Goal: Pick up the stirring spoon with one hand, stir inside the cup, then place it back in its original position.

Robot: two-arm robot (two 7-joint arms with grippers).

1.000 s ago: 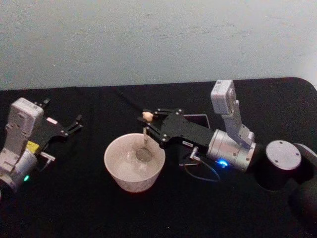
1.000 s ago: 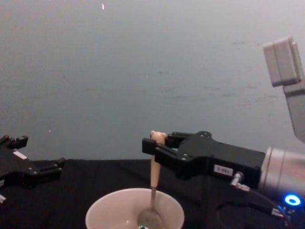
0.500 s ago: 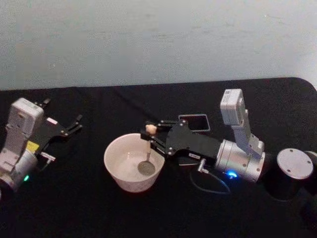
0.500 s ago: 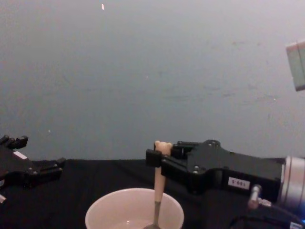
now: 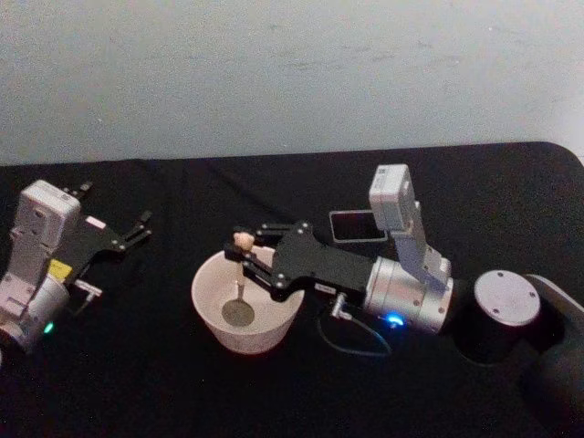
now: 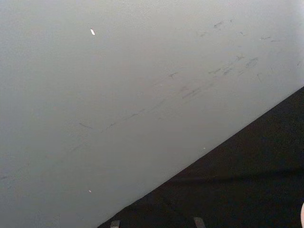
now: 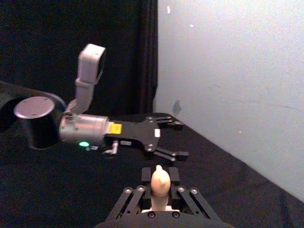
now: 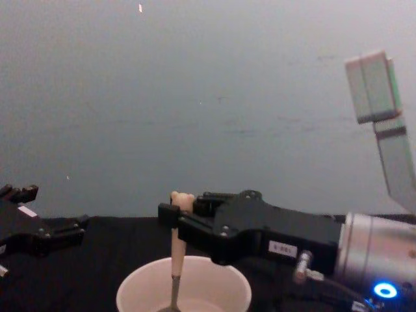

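— Jaws of the right gripper (image 5: pixel 245 250): how do we find them?
— We find them closed on the slim stirring spoon (image 5: pixel 240 285). They clamp its pale beige handle from both sides, just beneath the small bear head, which pokes up above the black fingertips. In the right wrist view that bear head sits squarely between the two jaws.
— And where does the spoon go from there?
— It hangs nearly upright. In the chest view the handle drops straight down from the jaws into the wide, round, cream-white cup (image 5: pixel 203 283). From the head view we see the dark metal bowl low inside the cup, near its middle. We cannot tell whether it touches the bottom.
— What about the tall dark grey square-sided holder (image 5: pixel 354 226)?
— It stands on the black table (image 5: pixel 137 383) behind the right arm, apart from the cup and to the robot's right of it.
— And the left gripper (image 5: pixel 132 235)?
— It sits at the robot's left, well apart from the cup, its fingers spread and holding nothing.
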